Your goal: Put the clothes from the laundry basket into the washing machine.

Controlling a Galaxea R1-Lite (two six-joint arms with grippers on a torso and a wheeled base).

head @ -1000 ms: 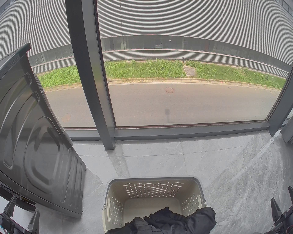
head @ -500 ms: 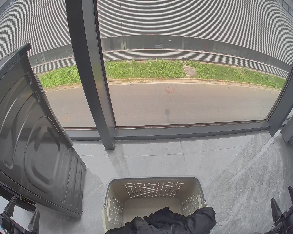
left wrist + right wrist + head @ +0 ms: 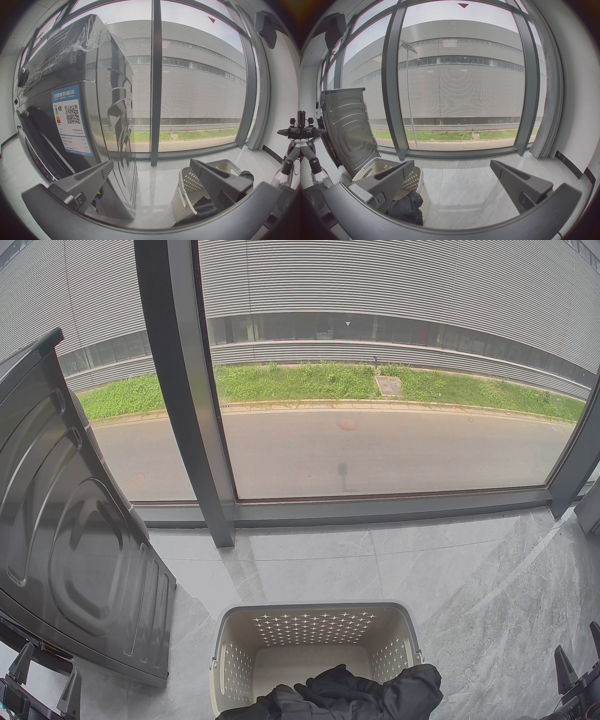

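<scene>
Clothes (image 3: 350, 693) lie heaped at the near edge of the laundry basket (image 3: 312, 607), between two spread, empty tools: left tool (image 3: 49, 668) beside the washing machine (image 3: 75, 540), right tool (image 3: 578, 649) seemingly slightly nearer the heap.

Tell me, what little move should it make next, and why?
Probably swing the right hand down toward the dark clothes: it is open and empty, and they spill over the rim of the laundry basket on that side.
</scene>
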